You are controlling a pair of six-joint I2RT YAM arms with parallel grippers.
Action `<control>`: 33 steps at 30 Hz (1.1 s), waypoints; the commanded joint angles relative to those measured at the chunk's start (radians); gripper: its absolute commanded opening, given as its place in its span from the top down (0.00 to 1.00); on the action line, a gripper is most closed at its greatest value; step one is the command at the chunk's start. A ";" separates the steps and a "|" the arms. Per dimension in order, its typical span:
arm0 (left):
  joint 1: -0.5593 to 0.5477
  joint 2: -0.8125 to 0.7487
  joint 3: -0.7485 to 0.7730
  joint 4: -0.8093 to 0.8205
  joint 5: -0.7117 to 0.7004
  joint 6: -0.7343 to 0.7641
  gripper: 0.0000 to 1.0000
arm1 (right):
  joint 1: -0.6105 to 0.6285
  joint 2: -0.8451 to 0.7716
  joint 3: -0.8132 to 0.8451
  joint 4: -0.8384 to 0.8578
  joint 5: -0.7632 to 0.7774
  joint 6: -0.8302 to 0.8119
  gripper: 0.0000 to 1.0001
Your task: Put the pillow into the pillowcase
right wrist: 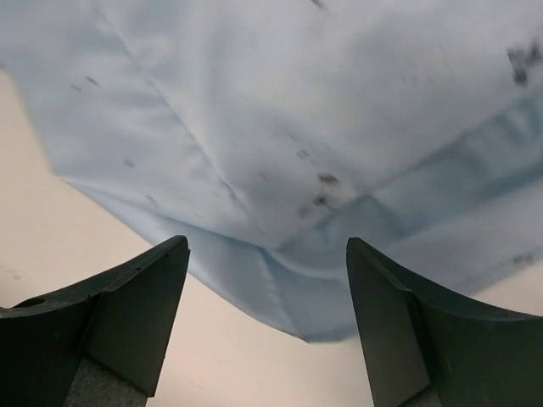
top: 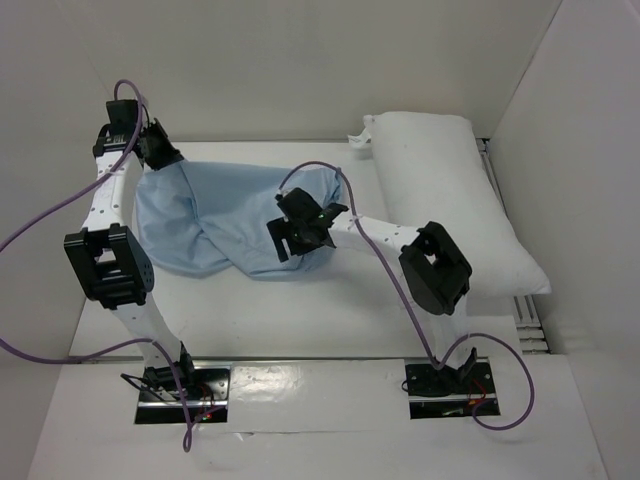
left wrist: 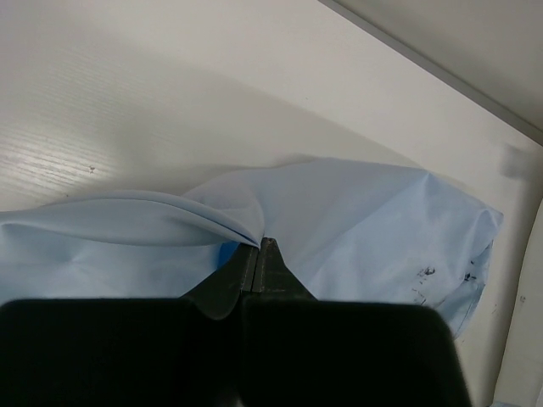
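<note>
The plump white pillow [top: 450,195] lies at the right of the table, slanting from the back toward the near right. The limp light blue pillowcase [top: 215,215] lies crumpled in the middle left. My left gripper [top: 165,155] is shut on the pillowcase's far left edge; in the left wrist view its jaws [left wrist: 259,246] pinch a fold of blue cloth [left wrist: 339,220]. My right gripper [top: 285,240] is open and empty above the pillowcase's near right edge; the right wrist view shows the blue hem [right wrist: 297,212] just beyond the spread fingers [right wrist: 267,254].
White walls enclose the table at the back and the right. A metal rail [top: 530,320] runs along the right edge beside the pillow. Purple cables [top: 390,265] loop round both arms. The arm bases [top: 185,385] sit at the near edge.
</note>
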 commanded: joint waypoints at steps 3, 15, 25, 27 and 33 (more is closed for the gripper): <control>-0.004 -0.060 -0.003 0.017 0.007 0.025 1.00 | 0.006 0.075 0.111 0.039 -0.024 0.012 0.20; -0.004 -0.051 0.008 0.017 -0.004 0.025 1.00 | 0.044 0.175 0.210 -0.076 0.051 -0.028 0.40; -0.004 -0.042 0.026 0.007 0.005 0.015 1.00 | 0.026 0.163 0.252 -0.105 0.129 -0.048 1.00; -0.004 -0.042 0.026 0.007 0.005 0.015 1.00 | 0.017 0.131 0.261 -0.105 0.141 -0.048 1.00; -0.004 -0.042 0.026 0.007 -0.004 0.015 1.00 | -0.014 0.026 0.183 -0.037 0.145 -0.026 1.00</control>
